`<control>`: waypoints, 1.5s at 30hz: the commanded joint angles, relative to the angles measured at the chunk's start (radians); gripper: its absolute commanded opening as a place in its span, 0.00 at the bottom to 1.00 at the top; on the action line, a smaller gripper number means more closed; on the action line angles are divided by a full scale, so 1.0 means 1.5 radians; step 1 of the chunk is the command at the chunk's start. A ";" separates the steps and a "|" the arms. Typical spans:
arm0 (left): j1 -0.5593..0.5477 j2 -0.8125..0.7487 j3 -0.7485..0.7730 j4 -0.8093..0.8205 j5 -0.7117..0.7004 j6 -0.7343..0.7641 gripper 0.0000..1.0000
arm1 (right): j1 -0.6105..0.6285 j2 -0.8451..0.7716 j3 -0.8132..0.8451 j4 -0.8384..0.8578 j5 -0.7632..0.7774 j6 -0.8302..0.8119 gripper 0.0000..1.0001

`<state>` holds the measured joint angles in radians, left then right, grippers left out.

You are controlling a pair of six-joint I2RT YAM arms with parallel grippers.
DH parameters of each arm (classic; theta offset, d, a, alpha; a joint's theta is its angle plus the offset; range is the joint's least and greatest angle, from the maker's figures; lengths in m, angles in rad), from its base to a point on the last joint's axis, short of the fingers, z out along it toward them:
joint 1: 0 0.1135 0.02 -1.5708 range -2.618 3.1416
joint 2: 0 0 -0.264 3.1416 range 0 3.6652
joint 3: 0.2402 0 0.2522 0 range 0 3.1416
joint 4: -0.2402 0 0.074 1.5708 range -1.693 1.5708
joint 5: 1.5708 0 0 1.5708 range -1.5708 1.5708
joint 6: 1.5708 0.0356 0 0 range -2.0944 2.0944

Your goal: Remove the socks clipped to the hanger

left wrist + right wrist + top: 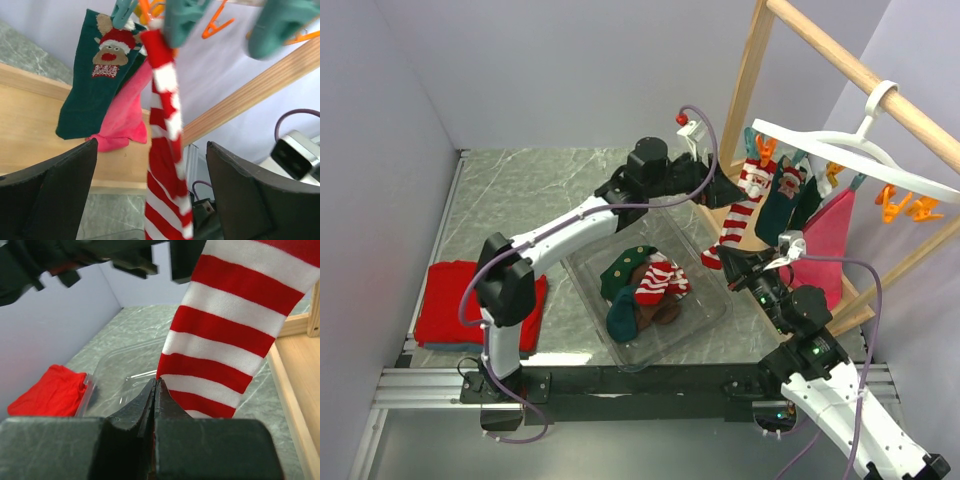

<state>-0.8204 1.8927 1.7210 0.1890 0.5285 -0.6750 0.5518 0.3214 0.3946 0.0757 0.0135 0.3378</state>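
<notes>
One striped sock (165,115) inside the wide-spread left gripper (151,146), its lower edge just beyond the pressed-together right gripper (156,384).

Marble table (520,190), clear tray (706,300), red cloth (445,300)

The striped sock (162,150) bears red and white bands. The reindeer sock (95,75) is dark green. The hanger (820,138) is white.

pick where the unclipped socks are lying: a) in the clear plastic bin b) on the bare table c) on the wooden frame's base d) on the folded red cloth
a, the loose socks lie heaped inside the clear plastic bin
</notes>
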 commanded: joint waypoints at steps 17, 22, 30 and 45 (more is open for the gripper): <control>0.096 0.230 0.280 0.261 0.109 -0.256 0.68 | 0.003 -0.047 0.022 -0.061 -0.010 0.015 0.00; 0.096 0.292 0.376 0.262 0.104 -0.293 0.70 | 0.002 -0.045 0.023 -0.058 -0.010 0.015 0.00; 0.068 0.321 0.441 0.265 0.063 -0.292 0.65 | 0.003 -0.043 0.021 -0.057 -0.011 0.014 0.00; 0.013 0.327 0.449 0.277 0.060 -0.290 0.58 | 0.003 -0.068 0.021 -0.072 0.005 0.015 0.00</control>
<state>-0.7925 2.4046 2.3775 0.5571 0.6197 -1.1034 0.5518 0.2298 0.3946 -0.0185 0.0216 0.3618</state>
